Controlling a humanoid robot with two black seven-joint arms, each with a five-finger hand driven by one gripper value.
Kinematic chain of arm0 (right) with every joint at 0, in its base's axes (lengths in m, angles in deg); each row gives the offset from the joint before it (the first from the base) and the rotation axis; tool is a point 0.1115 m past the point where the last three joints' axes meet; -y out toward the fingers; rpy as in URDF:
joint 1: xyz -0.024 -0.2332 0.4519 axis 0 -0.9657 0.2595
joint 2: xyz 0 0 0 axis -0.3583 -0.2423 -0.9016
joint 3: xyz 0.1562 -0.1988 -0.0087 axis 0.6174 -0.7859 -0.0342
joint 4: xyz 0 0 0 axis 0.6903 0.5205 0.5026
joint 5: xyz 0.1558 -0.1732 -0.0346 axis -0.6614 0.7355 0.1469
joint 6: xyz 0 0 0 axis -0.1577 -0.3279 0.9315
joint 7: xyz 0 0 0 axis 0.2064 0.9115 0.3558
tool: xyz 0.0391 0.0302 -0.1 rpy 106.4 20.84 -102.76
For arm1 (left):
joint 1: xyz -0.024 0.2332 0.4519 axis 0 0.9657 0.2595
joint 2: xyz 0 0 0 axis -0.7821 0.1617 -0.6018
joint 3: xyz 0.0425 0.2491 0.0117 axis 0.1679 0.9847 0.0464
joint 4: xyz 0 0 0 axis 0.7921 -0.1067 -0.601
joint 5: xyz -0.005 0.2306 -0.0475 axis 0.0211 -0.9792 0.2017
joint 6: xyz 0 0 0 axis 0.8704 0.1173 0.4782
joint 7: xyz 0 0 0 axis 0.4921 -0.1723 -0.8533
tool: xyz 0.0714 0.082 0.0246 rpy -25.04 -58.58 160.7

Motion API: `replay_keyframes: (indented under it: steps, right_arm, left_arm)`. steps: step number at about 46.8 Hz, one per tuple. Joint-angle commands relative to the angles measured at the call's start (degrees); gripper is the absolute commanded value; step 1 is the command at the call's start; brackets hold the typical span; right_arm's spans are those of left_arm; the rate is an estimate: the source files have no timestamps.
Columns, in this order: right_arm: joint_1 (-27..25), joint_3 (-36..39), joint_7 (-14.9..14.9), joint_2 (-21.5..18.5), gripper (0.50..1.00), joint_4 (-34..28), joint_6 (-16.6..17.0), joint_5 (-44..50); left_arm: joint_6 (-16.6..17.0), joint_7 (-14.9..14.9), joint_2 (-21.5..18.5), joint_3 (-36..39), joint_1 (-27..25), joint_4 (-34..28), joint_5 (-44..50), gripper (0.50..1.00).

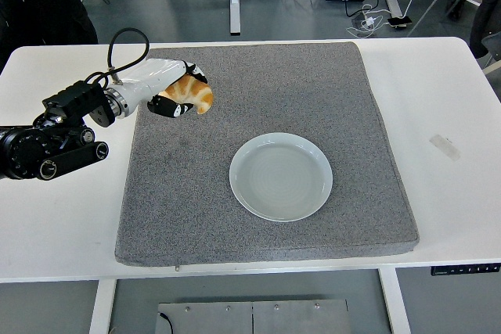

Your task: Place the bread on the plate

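White table [438, 84], grey mat [329, 99] covering most of it. Plate [281, 176] sitting empty, right of mat centre and toward the near edge. Left arm [55, 142] in from the left edge, forearm over bare table, left hand [166, 91] out over the mat's far-left part. Fingers curled round the bread [192, 95], thumb underneath; bread apparently clear of the mat, judging by its shadow, though contact hard to rule out from this angle. Well apart from the plate, up-left of it. Right arm out of view.

Step in hand: carry, grasp looks done. Next: swing right and toward the near edge until over the plate's well, lower, release. Worth keeping the wrist level, since only part of the bread sits inside the grip and a tilt could drop it short.
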Motion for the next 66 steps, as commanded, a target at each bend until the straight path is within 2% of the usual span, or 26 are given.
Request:
replay_keyframes:
  steps: [1, 12, 19, 40, 52, 66]
  right_arm:
    - [0.0, 0.0, 0.0, 0.0, 1.0, 0.0, 0.0, 0.0]
    - [0.0, 0.0, 0.0, 0.0, 1.0, 0.0, 0.0, 0.0]
    - [0.0, 0.0, 0.1, 0.0, 1.0, 0.0, 0.0, 0.0]
    - [0.0, 0.0, 0.0, 0.0, 1.0, 0.0, 0.0, 0.0]
    - [0.0, 0.0, 0.0, 0.0, 1.0, 0.0, 0.0, 0.0]
    - [0.0, 0.0, 0.0, 0.0, 1.0, 0.0, 0.0, 0.0]
  left_arm:
    - [0.0, 0.2, -1.1, -1.0, -0.9, -0.3, -0.3, 0.5]
    - [0.0, 0.2, -4.8, -5.5, -4.6, -2.8, -3.8, 0.5]
    - [0.0, 0.2, -4.9, -7.5, -5.2, -4.8, -5.4, 0.5]
    - [0.0, 0.1, -4.9, -13.0, -6.3, -17.8, -9.9, 0.5]
    - [0.0, 0.0, -3.9, -13.3, -6.7, -19.6, -13.6, 0.5]
    - [0.0, 0.0, 1.6, -11.9, -5.6, -19.5, -15.3, 0.5]
